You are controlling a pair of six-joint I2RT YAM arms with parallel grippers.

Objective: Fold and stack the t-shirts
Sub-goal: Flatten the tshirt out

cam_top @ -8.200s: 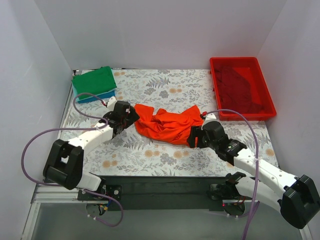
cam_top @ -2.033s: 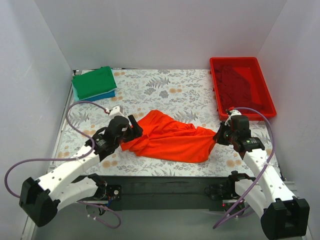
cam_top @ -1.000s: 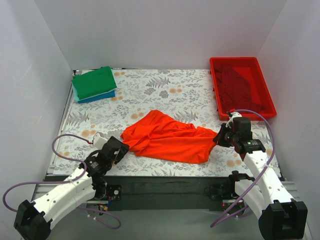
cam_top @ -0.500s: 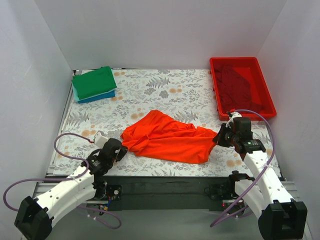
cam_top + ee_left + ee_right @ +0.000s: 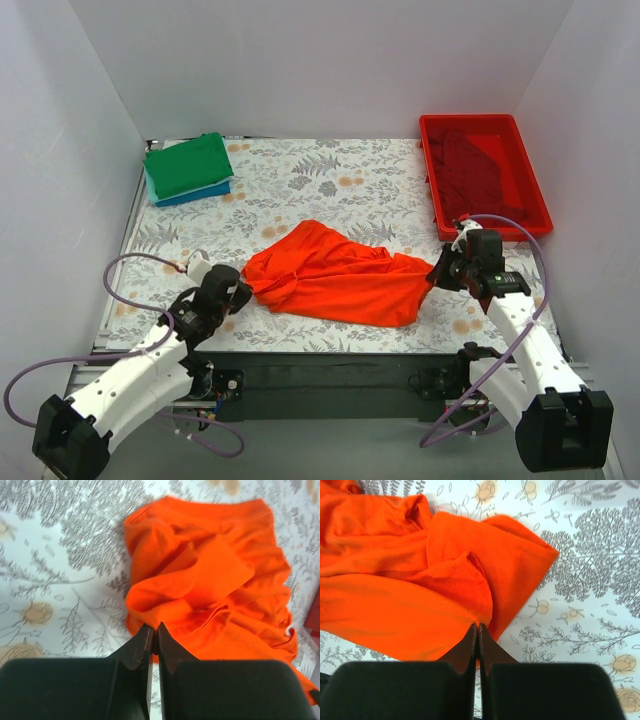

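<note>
1. Overhead, at mid-table: the orange-red t-shirt (image 5: 335, 280) lies crumpled and unfolded on the table (image 5: 330, 180), stretched between the two arms. The left gripper (image 5: 238, 292) sits at its left edge and the right gripper (image 5: 440, 272) at its right corner. A folded green t-shirt (image 5: 188, 165) rests on a folded blue t-shirt (image 5: 200, 193) at the far left corner. A dark red t-shirt (image 5: 480, 165) lies in the red bin (image 5: 495, 233) at the far right.
2. Left wrist: the fingertips (image 5: 142, 637) are clenched together at the near hem of the orange-red t-shirt. Cloth appears to be pinched between them, though the contact is too tight to confirm.
3. Right wrist: the fingertips (image 5: 470, 642) are clenched on a fold at the garment's edge, and cloth runs into the seam between them.
4. Step in hand, by judgement: spreading the garment flat ahead of folding. Both ends are gripped and no fold is made yet.
5. Next move calls for both arms to draw apart with a slight lift and even tension, so the wrinkles pull out, then to lay the cloth flat. An uneven pull risks a slipped hem
</note>
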